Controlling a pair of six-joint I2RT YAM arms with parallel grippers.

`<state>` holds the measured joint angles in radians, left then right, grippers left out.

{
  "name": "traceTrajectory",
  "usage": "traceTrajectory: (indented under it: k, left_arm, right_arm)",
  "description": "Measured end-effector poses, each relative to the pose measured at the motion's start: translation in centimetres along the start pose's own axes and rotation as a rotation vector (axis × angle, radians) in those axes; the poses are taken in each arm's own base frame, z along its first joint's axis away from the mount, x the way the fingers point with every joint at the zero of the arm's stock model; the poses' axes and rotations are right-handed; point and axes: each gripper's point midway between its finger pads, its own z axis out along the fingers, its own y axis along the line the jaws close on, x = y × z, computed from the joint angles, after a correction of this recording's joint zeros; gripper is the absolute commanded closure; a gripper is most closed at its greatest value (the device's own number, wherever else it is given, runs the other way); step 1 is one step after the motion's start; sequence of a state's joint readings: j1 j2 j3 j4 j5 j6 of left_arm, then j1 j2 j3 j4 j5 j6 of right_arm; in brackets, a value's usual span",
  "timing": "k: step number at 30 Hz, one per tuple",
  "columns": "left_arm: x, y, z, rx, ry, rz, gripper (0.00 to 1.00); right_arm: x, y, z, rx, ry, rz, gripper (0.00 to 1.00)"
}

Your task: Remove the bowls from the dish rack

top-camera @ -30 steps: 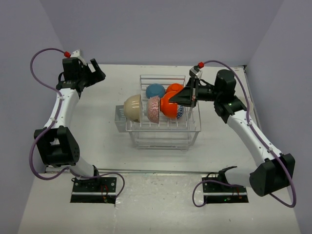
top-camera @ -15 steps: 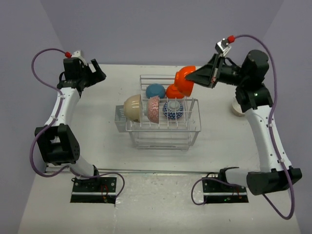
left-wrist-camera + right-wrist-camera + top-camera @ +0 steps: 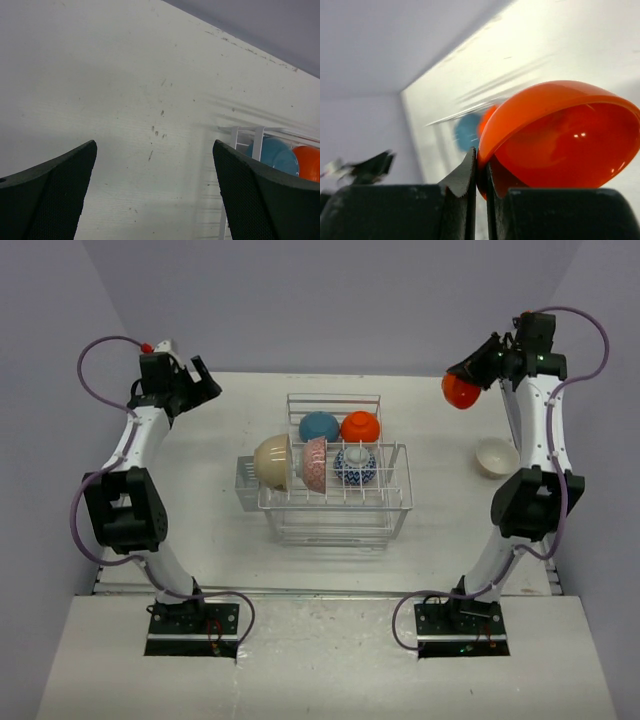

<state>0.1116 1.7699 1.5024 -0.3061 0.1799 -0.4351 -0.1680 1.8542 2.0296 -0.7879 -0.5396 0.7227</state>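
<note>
Top external: orange bowl (image 3: 458,392) is being pinched by its rim in the right gripper (image 3: 472,373), far right, clear of the dish rack (image 3: 330,515), presumably for setting beside the cream bowl (image 3: 496,456); left gripper (image 3: 196,380) is being held spread, empty.

No writing, label, brand, number or sign can be read in any of the views. The blue-and-white bowl (image 3: 355,466) in the dish rack (image 3: 330,525) carries a painted pattern, but it is too small to tell whether any of it is lettering.
</note>
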Motion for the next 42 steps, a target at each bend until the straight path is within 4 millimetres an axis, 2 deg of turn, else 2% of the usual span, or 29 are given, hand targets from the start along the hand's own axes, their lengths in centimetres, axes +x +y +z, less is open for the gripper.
traceTrajectory:
  k: [3, 6, 8, 13, 19, 22, 28, 35, 42]
  left_arm:
    - [0.6, 0.4, 1.0, -0.006, 0.017, -0.003, 0.03]
    - [1.4, 0.9, 2.1, -0.009, 0.039, -0.009, 0.03]
    - [2.0, 1.3, 3.0, -0.01, 0.054, -0.017, 0.03]
    - [3.6, 2.1, 4.7, -0.012, 0.096, -0.044, 0.03]
    - [3.7, 2.0, 5.4, 0.001, 0.101, -0.052, 0.03]
    - [3.4, 1.7, 5.4, 0.011, 0.095, -0.058, 0.03]
    - [2.9, 1.4, 5.4, 0.02, 0.084, -0.063, 0.03]
    - [2.6, 1.2, 5.3, 0.023, 0.079, -0.061, 0.03]
    - [2.2, 1.0, 5.3, 0.026, 0.069, -0.059, 0.03]
  right_arm:
    - [-1.6, -6.7, 2.2, 0.249, -0.035, 0.003, 1.0]
    - [-1.6, -11.8, 2.6, 0.463, -0.033, -0.02, 1.0]
    - [-1.5, -14.3, 1.9, 0.593, -0.029, -0.046, 1.0]
    - [-1.4, -18.2, 0.2, 0.794, -0.031, -0.109, 1.0]
    - [-0.6, -21.6, -0.8, 0.935, 0.003, -0.164, 1.0]
    - [-0.4, -22.3, -0.7, 0.955, 0.016, -0.175, 1.0]
    - [-0.3, -23.6, 0.5, 0.969, 0.033, -0.18, 1.0]
    - [0.7, -26.2, 2.5, 0.996, 0.092, -0.169, 1.0]
    - [1.0, -27.0, 3.0, 1.003, 0.104, -0.164, 1.0]
